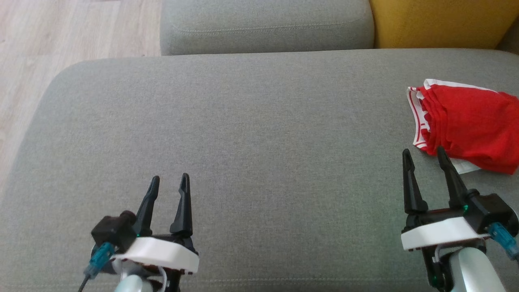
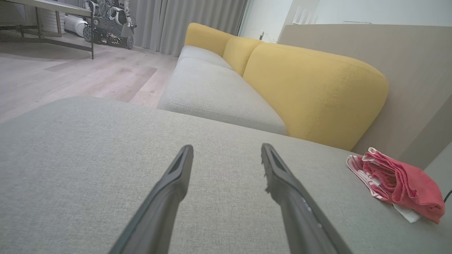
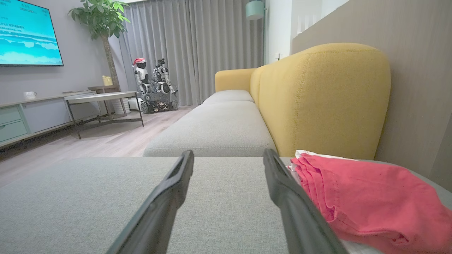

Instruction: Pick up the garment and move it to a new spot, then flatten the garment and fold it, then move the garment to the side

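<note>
Grey woven seat cushion (image 1: 259,134), head view: broad bare middle. Left end effector (image 1: 170,177) and right end effector (image 1: 423,151) both spread. Folded red garment (image 1: 466,121), white-trimmed, lies by the right edge.
Left wrist view: garment (image 2: 402,183) near yellow backrest (image 2: 310,91).
Right wrist view: garment (image 3: 370,197) just beside one finger.

head view looks steeply down from above onto the grey cushion (image 1: 259,134), yellow backrest (image 1: 438,20) just beyond the red garment (image 1: 474,125). left wrist view sits low over the cushion, facing along the left tool (image 2: 226,146), well to the left of the garment. right wrist view is lower still, facing along the right tool (image 3: 228,151), close up just beside the garment. all three views share garment, cushion and backrest.
</note>
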### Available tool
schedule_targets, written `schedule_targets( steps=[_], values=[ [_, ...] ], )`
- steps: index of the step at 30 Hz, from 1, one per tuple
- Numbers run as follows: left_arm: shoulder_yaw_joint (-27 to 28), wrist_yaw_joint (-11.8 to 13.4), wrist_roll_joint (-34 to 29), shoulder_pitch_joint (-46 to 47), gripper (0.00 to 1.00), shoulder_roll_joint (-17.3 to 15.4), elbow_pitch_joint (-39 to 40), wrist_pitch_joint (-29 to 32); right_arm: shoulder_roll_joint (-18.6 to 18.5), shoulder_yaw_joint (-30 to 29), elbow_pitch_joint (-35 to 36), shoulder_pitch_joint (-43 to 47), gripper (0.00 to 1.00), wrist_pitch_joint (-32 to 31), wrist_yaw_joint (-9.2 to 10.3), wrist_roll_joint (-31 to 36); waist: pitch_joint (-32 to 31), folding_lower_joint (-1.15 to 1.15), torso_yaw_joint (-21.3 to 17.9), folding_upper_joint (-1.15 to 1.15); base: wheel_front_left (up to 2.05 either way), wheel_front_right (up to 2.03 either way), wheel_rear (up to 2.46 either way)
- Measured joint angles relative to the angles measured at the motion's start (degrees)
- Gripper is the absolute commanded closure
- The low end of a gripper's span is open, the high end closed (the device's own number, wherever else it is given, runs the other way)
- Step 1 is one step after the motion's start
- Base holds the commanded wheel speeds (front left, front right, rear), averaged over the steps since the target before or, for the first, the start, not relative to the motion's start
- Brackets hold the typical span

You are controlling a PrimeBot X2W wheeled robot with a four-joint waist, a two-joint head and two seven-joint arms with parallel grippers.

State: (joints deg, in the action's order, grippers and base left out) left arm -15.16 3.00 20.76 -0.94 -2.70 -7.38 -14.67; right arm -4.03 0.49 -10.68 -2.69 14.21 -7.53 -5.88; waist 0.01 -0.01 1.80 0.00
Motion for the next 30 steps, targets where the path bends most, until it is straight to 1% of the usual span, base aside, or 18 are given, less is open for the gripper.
schedule_targets(
  steps=[1, 3, 7, 15, 21, 22, 26, 30],
  values=[
    [0.18, -0.08, 0.16, -0.01, 0.0, 0.01, 0.12, 0.0, 0.04, 0.0, 0.0, 0.0, 0.0, 0.0, 0.0, 0.0, -0.01, 0.0, -0.08, 0.0, 0.0, 0.0, 0.0],
    [0.31, -1.07, 0.91, -0.15, 0.0, 0.0, -0.11, 0.0, 0.19, -0.01, 0.0, 0.01, 0.0, 0.0, 0.0, 0.0, -0.04, 0.0, -0.27, 0.0, 0.0, 0.0, 0.0],
    [1.23, -1.55, 1.59, -0.58, 0.0, 0.0, -0.2, 0.0, 0.53, 0.1, -0.04, 0.01, 0.0, 0.0, 0.0, 0.0, -0.09, 0.0, -0.55, 0.0, 0.0, 0.0, 0.0],
    [2.8, -1.42, 1.74, -1.18, 0.0, 0.0, 0.71, 0.0, 0.8, 0.51, -0.3, 0.02, 0.0, 0.0, -0.01, -0.01, -0.06, 0.0, -0.74, 0.0, 0.0, 0.0, 0.0],
    [3.14, -1.49, 4.81, -1.35, 0.0, 0.01, 0.99, 0.0, 0.92, 0.62, -0.31, 0.02, 0.0, 0.0, 0.0, -0.02, -0.03, 0.0, -0.63, 0.0, 0.0, 0.0, 0.0],
    [3.15, -1.49, 4.82, -1.32, 1.0, 0.02, 0.96, 0.0, 0.93, 0.66, -0.66, 0.02, 1.0, -0.03, 0.0, -0.02, -0.03, 0.0, -0.62, 0.0, 0.0, 0.0, 0.0],
    [2.87, -1.49, 4.88, -2.91, 1.0, 0.18, -2.92, 0.04, 1.02, 0.86, -4.48, 1.62, 1.0, -0.13, -0.01, -0.19, -0.03, 0.0, -0.63, 0.0, 0.0, 0.0, 0.0],
    [2.93, -1.52, 6.89, -4.26, 1.0, 0.18, -3.78, 0.56, 1.07, 0.81, -5.15, 3.16, 1.0, -0.68, 0.0, -2.46, -0.02, 0.0, -0.66, 0.0, 0.0, 0.0, 0.0]
  ],
)
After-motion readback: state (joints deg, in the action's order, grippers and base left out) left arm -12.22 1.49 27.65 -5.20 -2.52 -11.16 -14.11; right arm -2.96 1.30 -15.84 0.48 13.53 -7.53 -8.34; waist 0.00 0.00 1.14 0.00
